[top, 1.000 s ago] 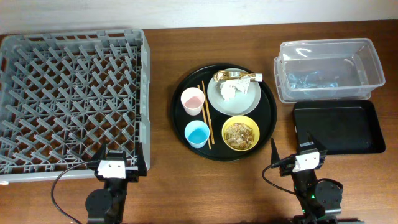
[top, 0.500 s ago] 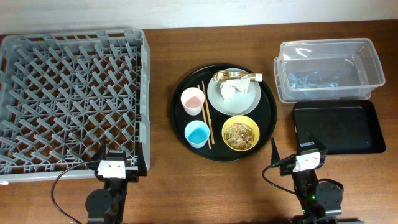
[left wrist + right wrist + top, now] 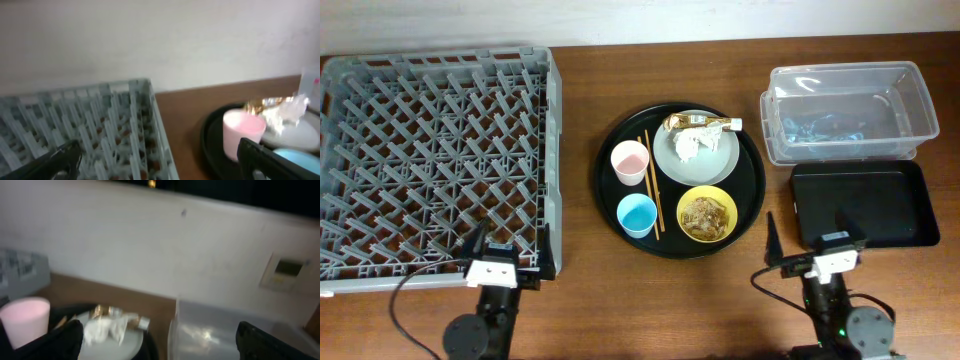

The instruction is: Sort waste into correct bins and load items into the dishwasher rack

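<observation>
A round black tray [image 3: 752,190] holds a pink cup [image 3: 629,161], a blue cup [image 3: 637,214], a yellow bowl of food scraps [image 3: 707,214], wooden chopsticks [image 3: 651,180] and a grey plate [image 3: 718,158] with a crumpled tissue [image 3: 688,146] and a gold wrapper [image 3: 695,123]. The grey dishwasher rack [image 3: 430,160] stands at the left. My left gripper [image 3: 510,246] is open at the rack's front right corner. My right gripper [image 3: 815,227] is open, at the flat black bin's front left corner. In the left wrist view [image 3: 160,155] the pink cup [image 3: 242,131] shows at the right finger's tip.
A clear plastic bin [image 3: 848,112] with blue scraps stands at the back right. A flat black bin [image 3: 865,205] lies in front of it. Bare wood runs between rack and tray. The right wrist view [image 3: 160,335] shows the plate [image 3: 112,337] and clear bin [image 3: 215,330].
Both grippers have shifted slightly, the right one a little to the right. The objects on the table have not moved.
</observation>
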Robot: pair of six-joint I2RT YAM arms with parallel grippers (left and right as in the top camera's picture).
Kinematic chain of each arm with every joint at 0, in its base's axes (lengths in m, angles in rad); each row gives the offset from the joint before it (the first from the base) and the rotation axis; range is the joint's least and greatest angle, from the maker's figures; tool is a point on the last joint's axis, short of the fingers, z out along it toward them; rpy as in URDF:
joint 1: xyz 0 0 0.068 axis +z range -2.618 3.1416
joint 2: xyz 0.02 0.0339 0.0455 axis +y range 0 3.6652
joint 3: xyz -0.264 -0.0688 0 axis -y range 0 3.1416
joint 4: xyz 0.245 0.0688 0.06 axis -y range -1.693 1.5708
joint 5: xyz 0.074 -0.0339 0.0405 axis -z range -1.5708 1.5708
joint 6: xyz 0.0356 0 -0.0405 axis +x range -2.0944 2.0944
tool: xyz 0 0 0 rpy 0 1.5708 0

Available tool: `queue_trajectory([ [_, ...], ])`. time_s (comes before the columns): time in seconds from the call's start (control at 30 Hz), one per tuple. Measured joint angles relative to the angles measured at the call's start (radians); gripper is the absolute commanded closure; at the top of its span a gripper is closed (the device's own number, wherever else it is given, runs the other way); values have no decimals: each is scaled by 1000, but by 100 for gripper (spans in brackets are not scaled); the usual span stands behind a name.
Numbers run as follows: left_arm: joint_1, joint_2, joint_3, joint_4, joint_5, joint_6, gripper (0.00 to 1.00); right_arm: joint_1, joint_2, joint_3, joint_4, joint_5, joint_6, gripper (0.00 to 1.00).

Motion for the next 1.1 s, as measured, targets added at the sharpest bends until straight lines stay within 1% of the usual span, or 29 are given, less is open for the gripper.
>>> queue_trajectory([
  [0.1, 0, 47, 99, -36, 2, 8, 1, 0, 52, 86, -6, 0, -8, 2],
  [0.17, 0, 113, 180, -69, 3, 20, 1, 0, 116, 162, -40, -3, -13, 2],
  [0.27, 0, 286, 346, -161, 5, 31, 1, 0, 267, 314, -148, -11, -16, 1],
  [0.33, 0, 390, 439, -216, 6, 39, 1, 0, 370, 425, -249, -14, -16, 2],
  [0.47, 0, 672, 732, -438, 6, 50, 1, 0, 598, 695, -509, -19, -19, 2],
  [0.5, 0, 749, 818, -519, 6, 52, 1, 0, 651, 762, -575, -18, -19, 2],
  [0.53, 0, 813, 890, -555, 6, 53, 1, 0, 714, 844, -647, -19, -19, 2],
  [0.63, 0, 990, 1089, -713, 6, 53, 1, 0, 846, 1011, -800, -26, -19, 2],
  [0.73, 0, 1201, 1338, -894, 6, 53, 1, 0, 967, 1154, -918, -51, -19, 2],
  [0.83, 0, 1354, 1532, -1042, 6, 53, 1, 0, 1057, 1250, -978, -98, -19, 2],
  [0.9, 0, 1441, 1637, -1083, 6, 53, 1, 0, 1112, 1284, -979, -157, -18, 2],
  [0.97, 0, 1470, 1657, -1088, 6, 53, 1, 0, 1138, 1286, -983, -211, -16, 2],
  [1.1, 0, 1511, 1661, -1106, 27, 53, 1, 0, 1209, 1286, -988, -384, -15, 1],
])
